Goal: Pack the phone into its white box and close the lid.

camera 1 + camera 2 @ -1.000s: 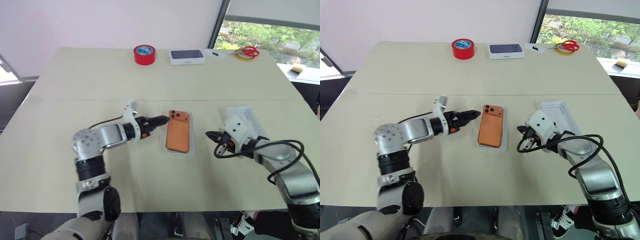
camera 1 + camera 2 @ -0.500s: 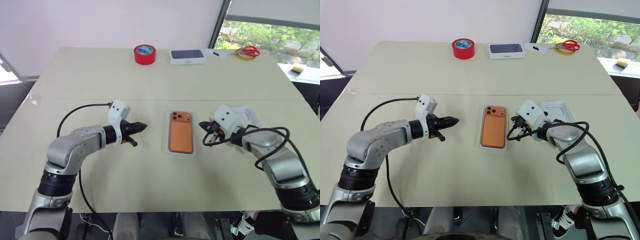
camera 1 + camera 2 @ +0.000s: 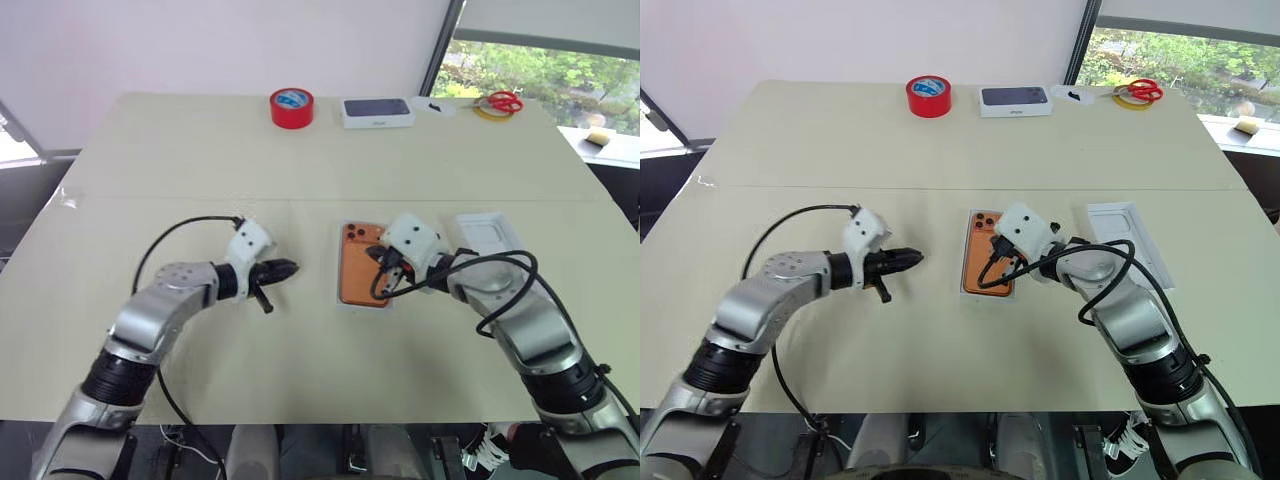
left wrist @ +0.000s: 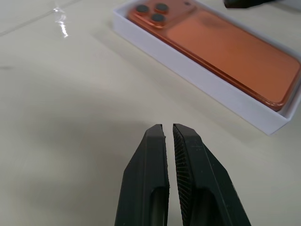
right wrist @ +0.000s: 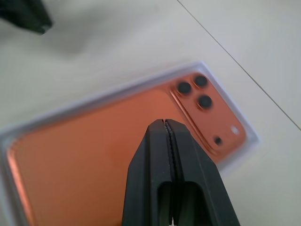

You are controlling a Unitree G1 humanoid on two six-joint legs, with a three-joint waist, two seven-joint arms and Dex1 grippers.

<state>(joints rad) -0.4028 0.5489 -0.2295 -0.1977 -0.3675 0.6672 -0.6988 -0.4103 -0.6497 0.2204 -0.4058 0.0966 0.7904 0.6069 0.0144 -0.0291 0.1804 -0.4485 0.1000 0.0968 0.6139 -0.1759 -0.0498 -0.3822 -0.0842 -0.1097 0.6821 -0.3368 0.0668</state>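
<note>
The phone (image 4: pixel 225 52) lies back-up inside the white box (image 4: pixel 221 92) at the middle of the table (image 3: pixel 180 150), its camera cluster at the far end — the lid (image 3: pixel 1128 240) sits open side up just to the right of the box, off it. The right gripper (image 5: pixel 165 123) hangs over the phone with its fingers pressed together, holding nothing. The left gripper (image 4: pixel 164 127) points at the box from the left, well short of it, fingers all but closed — only a hairline gap — and empty.
</note>
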